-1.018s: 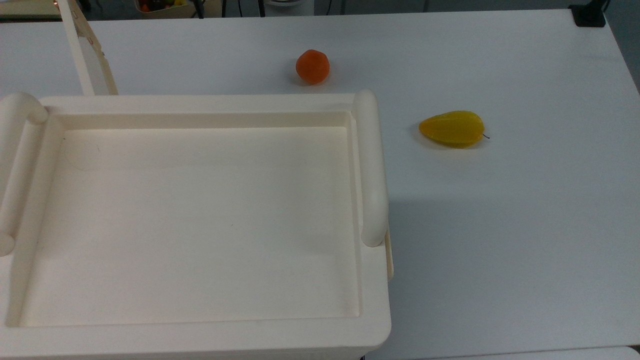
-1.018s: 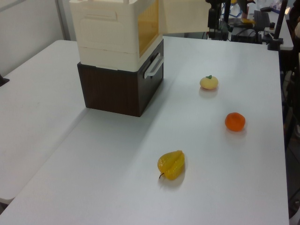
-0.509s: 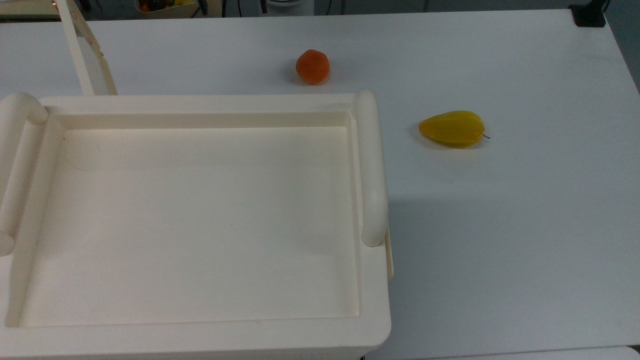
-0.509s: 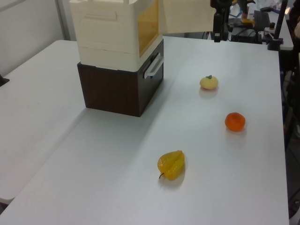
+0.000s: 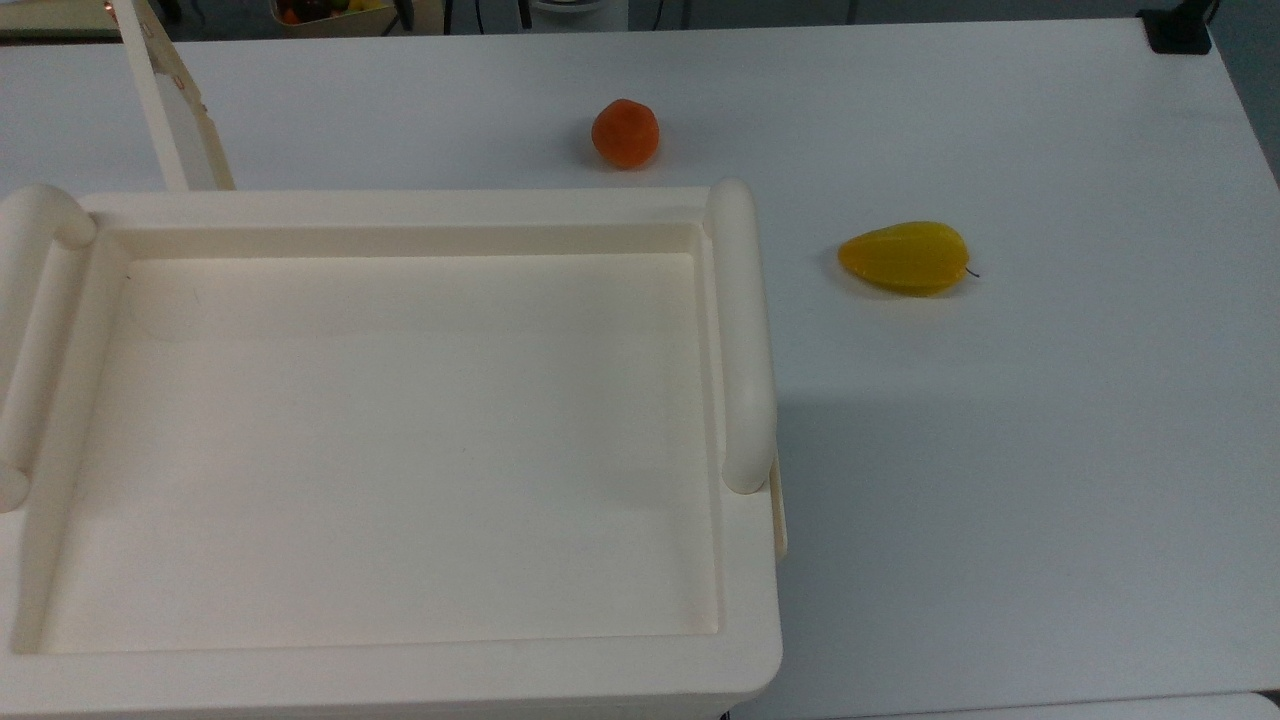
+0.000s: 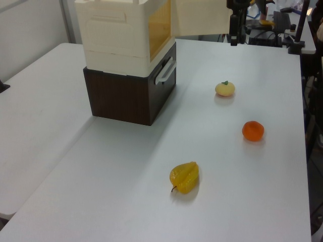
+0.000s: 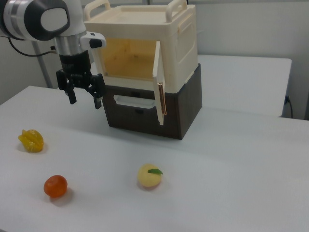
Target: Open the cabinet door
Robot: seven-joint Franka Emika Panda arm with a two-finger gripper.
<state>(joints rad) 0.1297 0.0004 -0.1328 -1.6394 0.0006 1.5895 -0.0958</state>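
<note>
With the cabinet door (image 7: 158, 82) swung wide and the gripper (image 7: 84, 92) fingers spread empty, I risk clipping it on retreat.

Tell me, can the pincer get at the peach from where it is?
Probably yes. The open pincer hangs beside the cabinet, and bare table lies between it and the peach; the open door stands off to the side.
</note>
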